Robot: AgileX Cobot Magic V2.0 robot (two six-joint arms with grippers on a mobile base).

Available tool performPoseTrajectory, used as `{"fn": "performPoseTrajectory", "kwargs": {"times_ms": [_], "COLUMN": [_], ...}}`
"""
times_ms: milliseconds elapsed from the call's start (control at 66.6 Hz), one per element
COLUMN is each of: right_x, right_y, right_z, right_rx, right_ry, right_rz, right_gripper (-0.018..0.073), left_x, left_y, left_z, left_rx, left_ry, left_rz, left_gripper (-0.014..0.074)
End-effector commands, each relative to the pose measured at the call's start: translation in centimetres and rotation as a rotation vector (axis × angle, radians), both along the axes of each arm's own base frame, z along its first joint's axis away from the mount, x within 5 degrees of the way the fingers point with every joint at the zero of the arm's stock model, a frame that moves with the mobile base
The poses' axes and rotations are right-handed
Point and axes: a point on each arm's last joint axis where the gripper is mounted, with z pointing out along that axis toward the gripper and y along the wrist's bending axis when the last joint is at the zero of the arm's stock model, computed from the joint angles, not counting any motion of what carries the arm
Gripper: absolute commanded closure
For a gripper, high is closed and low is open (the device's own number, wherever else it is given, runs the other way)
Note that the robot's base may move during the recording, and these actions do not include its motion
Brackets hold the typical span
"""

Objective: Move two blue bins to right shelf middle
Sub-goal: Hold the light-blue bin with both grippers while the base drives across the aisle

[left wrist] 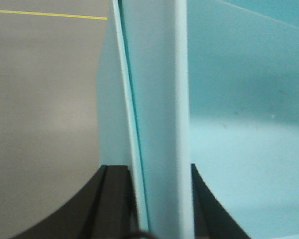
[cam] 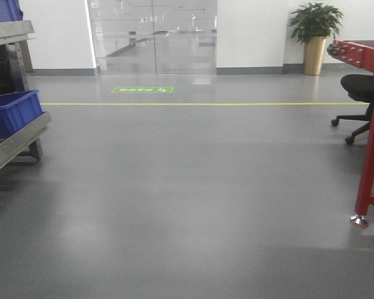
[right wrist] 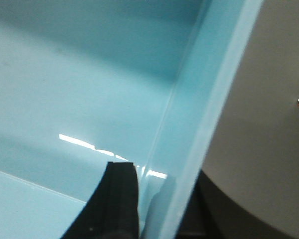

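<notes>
A pale blue bin fills both wrist views. My left gripper (left wrist: 159, 199) is shut on the bin's upright wall (left wrist: 157, 99), one black finger (left wrist: 114, 204) outside and one inside. A thin dark seam runs along that wall; I cannot tell whether two bins are nested. My right gripper (right wrist: 162, 204) is shut on the opposite wall (right wrist: 209, 99), with one finger (right wrist: 117, 199) inside the bin. In the front view, dark blue bins (cam: 12, 112) sit on a grey shelf (cam: 19, 140) at the left, and a red shelf frame (cam: 371, 124) stands at the right edge. Neither gripper shows there.
Grey floor (cam: 187, 205) stretches ahead to a yellow line (cam: 193, 103) and glass doors (cam: 153, 34). A black office chair (cam: 358, 93) sits behind the red frame, and a potted plant (cam: 315, 37) stands by the far wall.
</notes>
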Motion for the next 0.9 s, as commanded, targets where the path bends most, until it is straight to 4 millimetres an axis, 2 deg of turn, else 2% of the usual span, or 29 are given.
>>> {"fn": "performPoseTrajectory", "kwargs": {"times_ms": [0,886], "right_x": [-0.48,-0.5], "right_y": [0.55,0.59], "right_z": [1.28,1.28], "right_rx": [0.057,0.062], "right_ry": [-0.083,-0.081], "right_rz": [0.055,0.058], "right_gripper": [0.0713,0.0713], "left_x": [-0.93,-0.93], "left_y": [-0.54,-0.54], "left_z": [2.26,2.26], "left_rx": [-0.133,-0.133], "left_ry": [-0.123,-0.123], "left_rz": [-0.032,-0.032], "left_gripper": [0.0707,0.0707]}}
